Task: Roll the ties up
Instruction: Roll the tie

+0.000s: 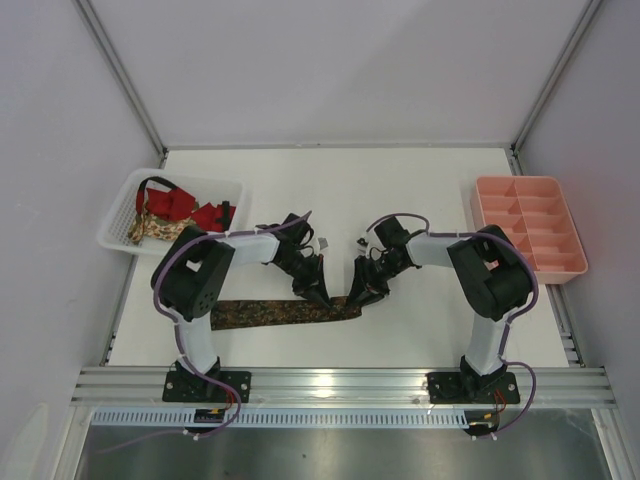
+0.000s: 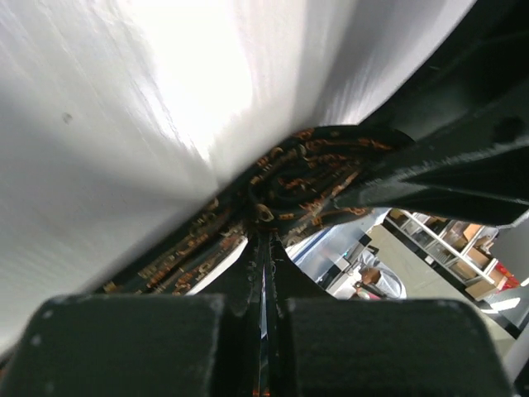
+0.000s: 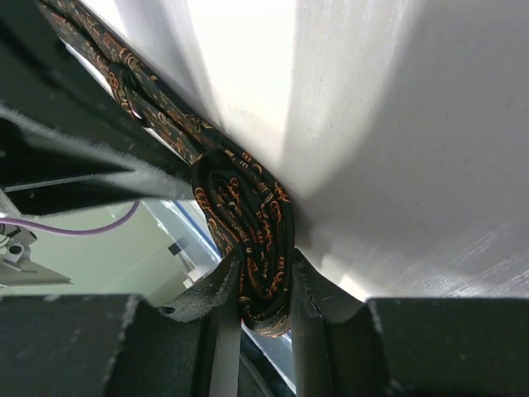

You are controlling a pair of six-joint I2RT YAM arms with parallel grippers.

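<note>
Rolled end of the dark brown speckled tie [image 1: 280, 312] sits pinched in the right pincer [image 3: 263, 277], the left pincer [image 2: 266, 236] pressed together with its tips at the coil's edge; the unrolled length lies flat on the table [image 1: 400, 200], long axis running leftward from both pincers, so the roll likely advances that way.

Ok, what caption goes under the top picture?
Beside the closed left gripper, the right gripper pinches the rolled end of a dark tie on the table.
</note>
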